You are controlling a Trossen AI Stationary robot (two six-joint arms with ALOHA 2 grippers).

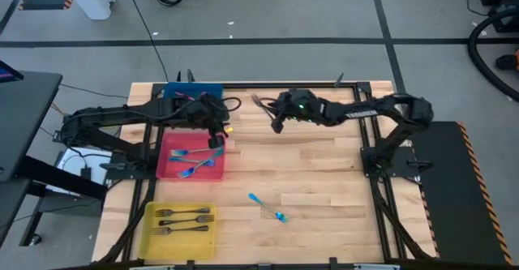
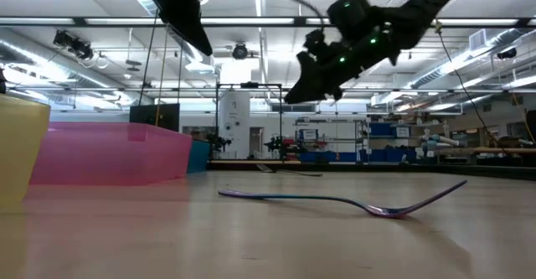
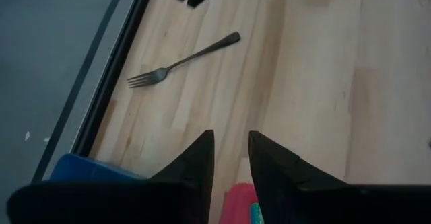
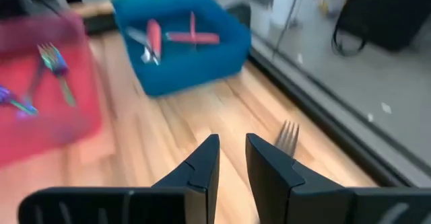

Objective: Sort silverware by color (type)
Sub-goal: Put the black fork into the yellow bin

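A dark metal fork [image 1: 261, 102] lies flat near the table's far edge; it also shows in the left wrist view [image 3: 182, 61], and its tines show in the right wrist view [image 4: 288, 138]. My right gripper [image 1: 276, 124] [image 4: 231, 153] hovers just beside it, fingers slightly apart and empty. My left gripper [image 1: 217, 132] [image 3: 231, 157] hangs over the red tray's far right corner, also slightly open and empty. One blue-handled fork [image 1: 268, 207] [image 2: 352, 202] lies loose on the table's near middle.
The red tray [image 1: 170, 171] holds blue-handled forks [image 1: 195, 160]. The blue bin [image 4: 178, 35] at the far edge holds red-handled forks. The yellow tray [image 1: 154, 237] at the near left holds dark forks [image 1: 185, 220]. Bare wood spreads across the middle and right of the table.
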